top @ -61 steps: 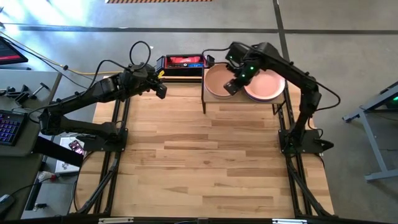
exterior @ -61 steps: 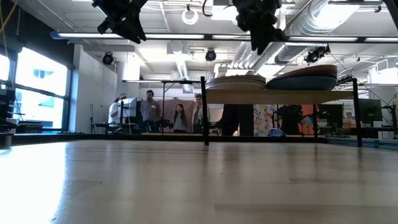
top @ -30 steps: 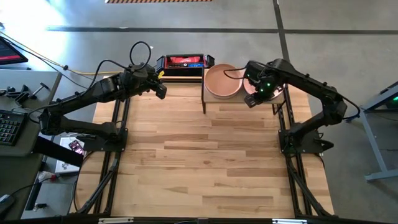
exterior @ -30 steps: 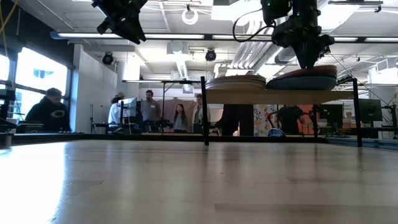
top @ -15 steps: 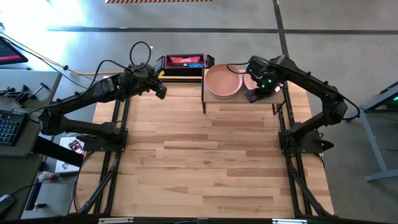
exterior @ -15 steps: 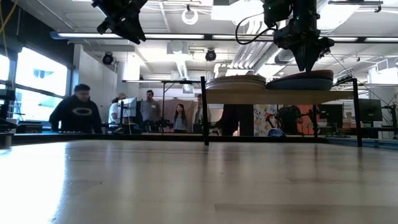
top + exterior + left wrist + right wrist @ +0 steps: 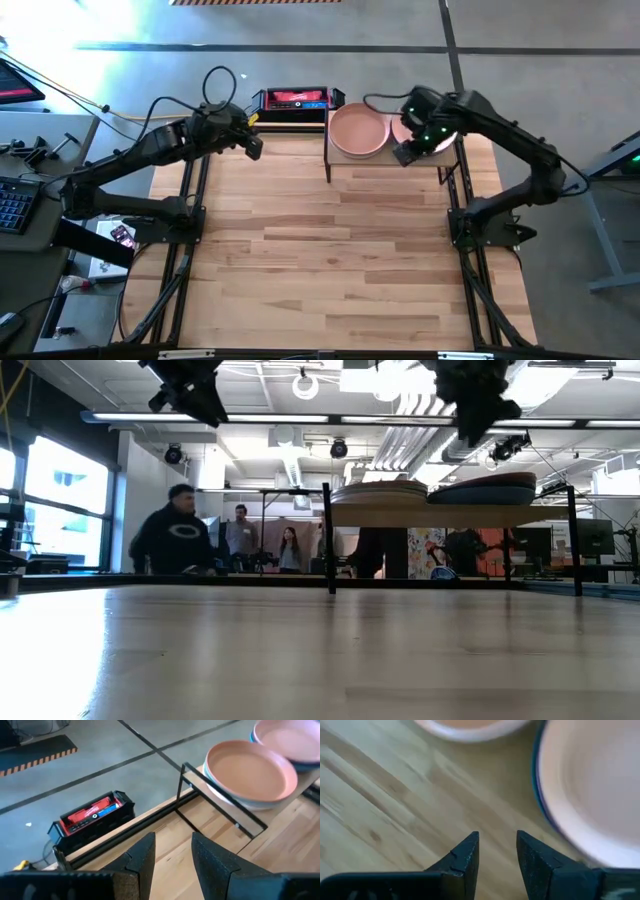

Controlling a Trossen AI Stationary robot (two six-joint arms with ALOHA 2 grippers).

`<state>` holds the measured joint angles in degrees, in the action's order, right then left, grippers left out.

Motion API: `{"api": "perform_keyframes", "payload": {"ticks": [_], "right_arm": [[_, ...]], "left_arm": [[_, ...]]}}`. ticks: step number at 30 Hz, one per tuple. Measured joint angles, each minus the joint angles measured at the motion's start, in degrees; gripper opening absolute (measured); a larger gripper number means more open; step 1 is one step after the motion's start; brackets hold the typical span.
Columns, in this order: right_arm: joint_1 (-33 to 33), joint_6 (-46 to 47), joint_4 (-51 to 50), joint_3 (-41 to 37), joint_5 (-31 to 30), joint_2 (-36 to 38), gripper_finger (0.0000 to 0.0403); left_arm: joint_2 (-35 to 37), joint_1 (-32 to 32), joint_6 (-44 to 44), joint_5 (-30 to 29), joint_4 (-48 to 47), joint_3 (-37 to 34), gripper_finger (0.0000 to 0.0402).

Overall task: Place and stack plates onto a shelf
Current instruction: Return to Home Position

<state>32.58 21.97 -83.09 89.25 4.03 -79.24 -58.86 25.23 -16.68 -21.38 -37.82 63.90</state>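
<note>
The shelf stands at the table's far edge with two stacks of plates on it. The left stack is topped by a peach plate, which also shows in the left wrist view. The right stack is topped by a pink plate lying on a blue one; it shows in the low view. My right gripper is open and empty. It hangs above the shelf's near edge between the stacks, shown in its wrist view. My left gripper is open and empty at the far left, high over the table, shown in its wrist view.
A black box with red contents lies beyond the table's far edge, left of the shelf. The slatted tabletop stretches from the shelf to the near edge. People stand and walk in the room behind.
My right gripper has moved sideways toward the right stack. That stack's top plate now lies a little lower and level. My left gripper has shifted slightly toward the table's left edge.
</note>
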Motion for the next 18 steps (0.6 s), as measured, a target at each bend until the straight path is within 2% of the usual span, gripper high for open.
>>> {"api": "perform_keyframes", "payload": {"ticks": [9, 13, 18], "right_arm": [[-0.83, -7.62, 16.04, -2.15, -2.25, 10.99, 0.0110], [-0.83, -9.09, 22.09, -7.37, -2.56, 17.00, 0.0110], [-0.83, -9.06, 32.09, -18.02, -2.47, 25.61, 0.0110]], "left_arm": [[5.77, 0.00, -1.89, -0.15, -1.77, -1.04, 0.0117], [10.31, 0.00, -3.79, -1.38, -1.88, -4.74, 0.0117], [16.54, 0.00, -2.84, -1.67, -0.41, -9.44, 0.0117]]}}
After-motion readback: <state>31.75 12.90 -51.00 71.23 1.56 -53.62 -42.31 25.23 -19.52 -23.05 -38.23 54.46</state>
